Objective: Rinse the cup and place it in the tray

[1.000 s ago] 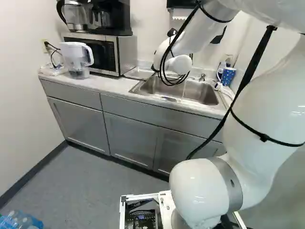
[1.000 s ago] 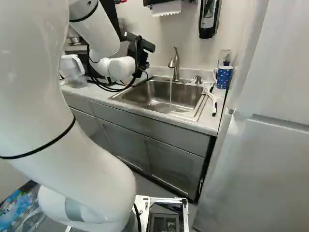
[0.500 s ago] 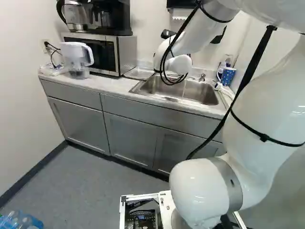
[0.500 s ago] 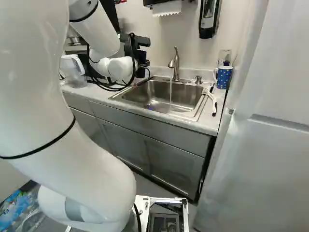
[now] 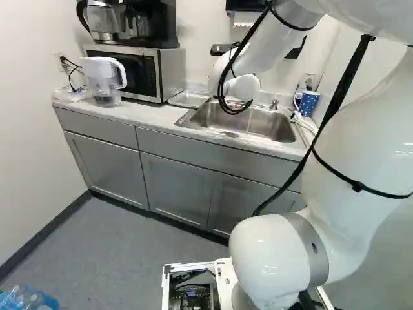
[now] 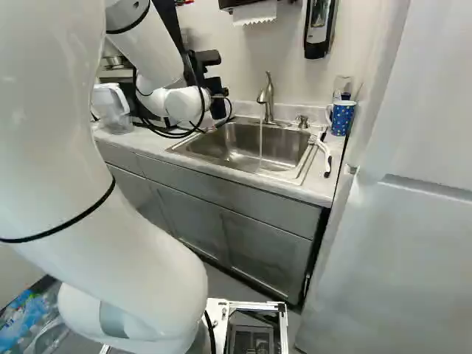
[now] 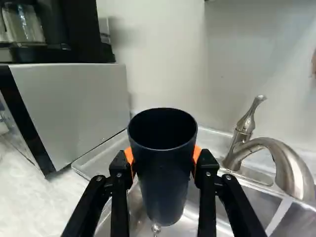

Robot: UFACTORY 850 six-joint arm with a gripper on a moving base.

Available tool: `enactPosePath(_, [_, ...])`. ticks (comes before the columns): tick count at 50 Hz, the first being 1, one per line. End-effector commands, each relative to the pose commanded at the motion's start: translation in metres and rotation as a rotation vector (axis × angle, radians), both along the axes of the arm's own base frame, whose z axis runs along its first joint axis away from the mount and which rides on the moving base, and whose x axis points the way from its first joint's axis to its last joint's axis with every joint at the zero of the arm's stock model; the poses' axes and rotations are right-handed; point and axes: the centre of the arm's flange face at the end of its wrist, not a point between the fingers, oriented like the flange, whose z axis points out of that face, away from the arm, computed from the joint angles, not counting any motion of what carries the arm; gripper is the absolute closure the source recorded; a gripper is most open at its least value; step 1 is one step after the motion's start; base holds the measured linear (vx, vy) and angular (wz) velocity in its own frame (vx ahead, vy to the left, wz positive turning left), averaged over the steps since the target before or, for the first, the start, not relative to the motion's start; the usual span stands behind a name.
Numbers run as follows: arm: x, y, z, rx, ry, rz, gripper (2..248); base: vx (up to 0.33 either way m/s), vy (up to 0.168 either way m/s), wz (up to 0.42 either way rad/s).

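At the left rear of the sink in the right base view is my black gripper point(image 6: 219, 103), partly behind the arm. In the wrist view the gripper point(image 7: 164, 165) is shut on a dark cup point(image 7: 165, 173), orange pads pressing from both sides. The cup stands upright with its mouth up, above the sink. A shallow tray point(image 5: 188, 99) lies on the counter between microwave and sink; the wrist view shows the tray point(image 7: 91, 160) just beyond the cup. Water runs from the faucet point(image 6: 267, 96) into the sink point(image 6: 247, 147), to one side of the cup.
Beside the tray stands the microwave point(image 7: 74, 108), with a coffee maker point(image 5: 151, 26) on top. A pitcher point(image 5: 103, 77) is at the counter's left. Right of the sink are a blue dotted mug point(image 6: 342, 118) and a white-and-black brush point(image 6: 325, 156). The wall rises close behind.
The gripper has rolled at the wrist with the cup held, its camera mount swinging from slanted to nearly level. The rest of the arm has barely shifted, and the base has stayed put.
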Motion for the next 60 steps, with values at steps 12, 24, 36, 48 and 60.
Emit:
enactPosePath(12, [0.0000,0.0000,0.0000,-0.126,-0.001,0.011,125,0.000,0.000,0.000])
enactPosePath(24, [0.0000,0.0000,0.0000,-0.147,-0.002,0.012,125,0.000,0.000,0.000])
enactPosePath(36, [0.0000,0.0000,0.0000,-0.145,-0.001,0.012,125,0.000,0.000,0.000])
enactPosePath(48, [0.0000,0.0000,0.0000,-0.050,-0.001,0.004,125,0.000,0.000,0.000])
enactPosePath(60, [0.0000,0.0000,0.0000,0.073,0.001,-0.006,125,0.000,0.000,0.000])
